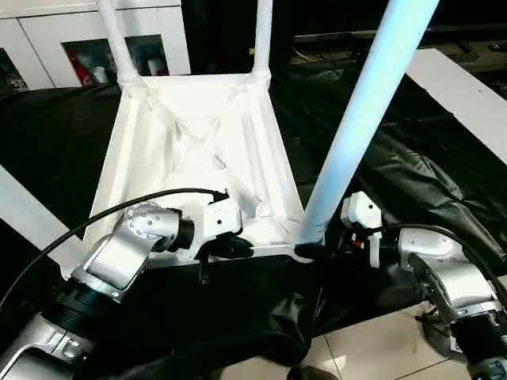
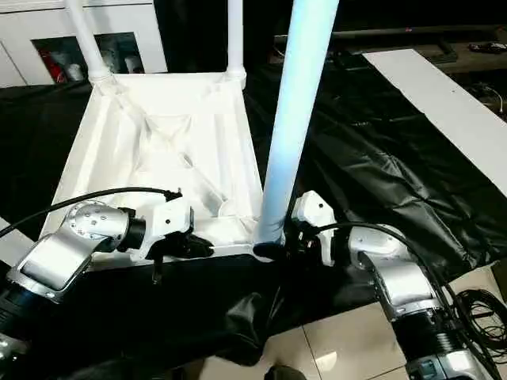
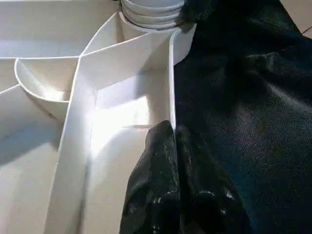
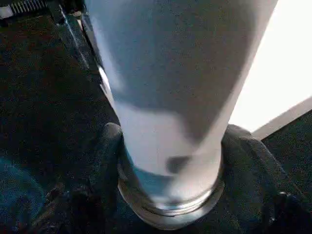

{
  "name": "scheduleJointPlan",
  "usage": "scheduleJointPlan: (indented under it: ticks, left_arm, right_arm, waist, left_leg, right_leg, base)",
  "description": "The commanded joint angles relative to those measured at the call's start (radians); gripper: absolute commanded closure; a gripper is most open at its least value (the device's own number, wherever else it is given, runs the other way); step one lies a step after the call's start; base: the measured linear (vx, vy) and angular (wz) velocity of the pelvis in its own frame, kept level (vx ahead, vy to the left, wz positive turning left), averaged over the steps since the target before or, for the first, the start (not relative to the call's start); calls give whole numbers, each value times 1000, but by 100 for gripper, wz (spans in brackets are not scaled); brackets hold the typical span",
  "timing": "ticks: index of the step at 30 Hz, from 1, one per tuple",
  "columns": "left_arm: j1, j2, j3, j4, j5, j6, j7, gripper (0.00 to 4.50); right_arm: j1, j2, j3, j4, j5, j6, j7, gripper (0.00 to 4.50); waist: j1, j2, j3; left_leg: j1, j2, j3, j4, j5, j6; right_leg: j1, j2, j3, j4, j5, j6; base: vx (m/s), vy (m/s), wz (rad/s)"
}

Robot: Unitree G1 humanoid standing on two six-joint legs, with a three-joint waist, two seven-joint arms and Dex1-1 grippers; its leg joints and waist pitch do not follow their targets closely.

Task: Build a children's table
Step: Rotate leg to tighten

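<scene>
The tabletop [image 1: 198, 150] lies upside down on a black sheet [image 1: 412, 182], so its ribbed underside faces up. It is the thing to place everything else by.

Two legs already stand up in the two far corners of the tabletop: one far leg [image 1: 115, 39] on the robot's left and another far leg [image 1: 262, 36] on its right. A third, near leg [image 1: 368, 111] stands in the near corner on the robot's right. It leans a little away from the tabletop, and I cannot tell if it is pushed all the way in.

The left gripper [image 1: 230, 247] is at the near edge of the tabletop. Its two black fingers [image 3: 165, 195] are pressed together on the thin near wall of the tabletop, pinching it to hold it in place.

The right gripper [image 4: 168, 161] is at the bottom of the near leg, just beside the near right corner. Its fingers sit one on each side of the leg's flared end, close in around it. I cannot tell if they squeeze it or just cup it.

So about four legs are in. I think the near leg may need a firm push. The near corner by the left gripper has a leg too, so no other one is left to add.
</scene>
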Motion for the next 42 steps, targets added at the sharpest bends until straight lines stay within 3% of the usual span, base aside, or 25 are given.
scheduleJointPlan:
  ticks: [1,4,5,6,10,12,13,16,19,22,24,26,28,30,33,35,36,37,41,42]
  left_arm:
    - [28,-18,-59,36,21,21,-3,450]
    - [14,-72,-50,82,36,36,69,450]
    - [4,-112,-43,113,41,48,117,450]
    - [-1,-128,-42,127,45,54,136,450]
    - [-42,-229,-27,217,70,107,266,450]
    - [-64,-270,-11,265,74,134,325,450]
    - [-78,-284,-8,296,84,139,353,450]
    - [-115,-319,5,385,111,137,422,450]
    - [-120,-323,9,401,113,131,428,450]
    - [-127,-324,6,417,125,121,429,450]
    - [-130,-317,-2,424,131,103,414,450]
    - [-129,-309,-8,419,129,91,398,450]
    - [-120,-288,-15,394,120,54,349,450]
    - [-106,-267,-13,355,103,42,304,450]
    - [-92,-240,-14,327,92,10,260,450]
    - [-75,-193,-24,298,84,-43,196,450]
    - [-66,-174,-24,277,72,-27,171,450]
    - [-60,-159,-28,264,70,-40,152,450]
    - [-34,-109,-39,213,47,-80,72,450]
    - [-12,-77,-49,171,22,-110,2,450]
  right_arm:
    - [14,17,5,5,2,-15,-23,188]
    - [10,77,-37,50,-5,-8,-150,189]
    - [8,114,-58,74,-12,-9,-228,189]
    - [9,131,-66,82,-15,-11,-261,189]
    - [27,242,-86,88,-53,2,-467,189]
    - [33,296,-91,80,-77,20,-568,189]
    - [34,323,-89,75,-104,25,-631,189]
    - [43,401,-64,44,-146,51,-729,189]
    - [48,421,-65,33,-117,52,-707,189]
    - [59,431,-71,13,-66,36,-665,189]
    - [65,430,-92,-17,-3,37,-617,134]
    - [66,413,-93,-39,14,51,-583,118]
    - [54,351,-93,-65,4,74,-530,98]
    - [43,281,-96,-86,21,96,-439,76]
    - [42,195,-98,-103,45,124,-337,72]
    - [47,88,-96,-103,40,114,-232,72]
    - [51,47,-94,-101,35,97,-191,72]
    - [52,27,-94,-100,33,92,-171,72]
    - [56,-22,-95,-107,36,88,-108,72]
    - [56,-38,-90,-115,45,96,-75,72]
  waist:
    - [-1,-1,-63]
    - [-3,2,-57]
    - [-5,0,-52]
    - [-8,0,-45]
    - [-10,-1,-40]
    - [-11,0,-39]
    - [-9,5,-38]
    - [-9,3,-36]
    - [-7,4,-38]
    - [-3,6,-41]
    - [-3,6,-41]
    - [-3,7,-41]
    - [-8,4,-42]
    - [-7,3,-45]
    - [-13,0,-44]
    - [-7,-1,-48]
    - [-9,-5,-52]
    - [-8,-4,-54]
    - [-8,-4,-65]
    - [-8,-2,-69]
  left_leg:
    - [18,29,-3,-56,-64,114]
    - [18,30,-3,-60,-106,96]
    - [20,30,-3,-65,-149,75]
    - [21,29,-5,-73,-224,33]
    - [27,28,-8,-83,-295,-10]
    - [26,24,-9,-86,-309,-20]
    - [28,24,-11,-87,-315,-24]
    - [34,20,-12,-90,-360,-30]
    - [35,22,-15,-95,-365,-15]
    - [36,26,-11,-98,-332,-1]
    - [35,28,-9,-99,-337,1]
    - [30,29,-11,-101,-332,6]
    - [18,28,-13,-103,-299,7]
    - [21,29,-10,-97,-284,26]
    - [10,28,-11,-98,-250,39]
    - [23,31,-6,-90,-242,45]
    - [15,31,-4,-86,-200,60]
    - [13,29,-2,-80,-159,79]
    - [11,26,1,-64,-27,137]
    - [15,26,5,-56,18,169]
  right_leg:
    - [51,-37,37,-51,49,-297]
    - [48,-38,37,-58,-9,-290]
    - [45,-39,37,-66,-72,-282]
    - [43,-40,38,-79,-204,-248]
    - [31,-41,44,-96,-348,-177]
    - [26,-38,45,-101,-370,-153]
    - [24,-39,46,-102,-377,-149]
    - [16,-40,45,-115,-455,-111]
    - [18,-44,44,-123,-485,-87]
    - [17,-42,46,-125,-420,-100]
    - [18,-42,46,-123,-398,-115]
    - [22,-42,46,-119,-378,-121]
    - [32,-42,43,-114,-352,-122]
    - [35,-40,44,-111,-313,-131]
    - [41,-42,41,-107,-299,-144]
    - [34,-45,46,-110,-284,-158]
    - [43,-42,45,-99,-208,-177]
    - [43,-40,44,-92,-142,-194]
    - [49,-34,42,-61,107,-260]
    - [47,-30,41,-51,206,-288]
  base:
    - [0,0,0]
    - [0,0,0]
    - [0,0,0]
    - [0,0,0]
    - [0,0,0]
    - [0,0,0]
    - [0,0,0]
    - [0,0,0]
    - [0,0,0]
    - [0,0,0]
    - [0,0,0]
    - [0,0,0]
    - [0,0,0]
    - [0,0,0]
    - [0,0,0]
    - [28,-5,1]
    - [55,-9,2]
    - [56,-11,-1]
    - [45,-10,-2]
    - [0,0,0]
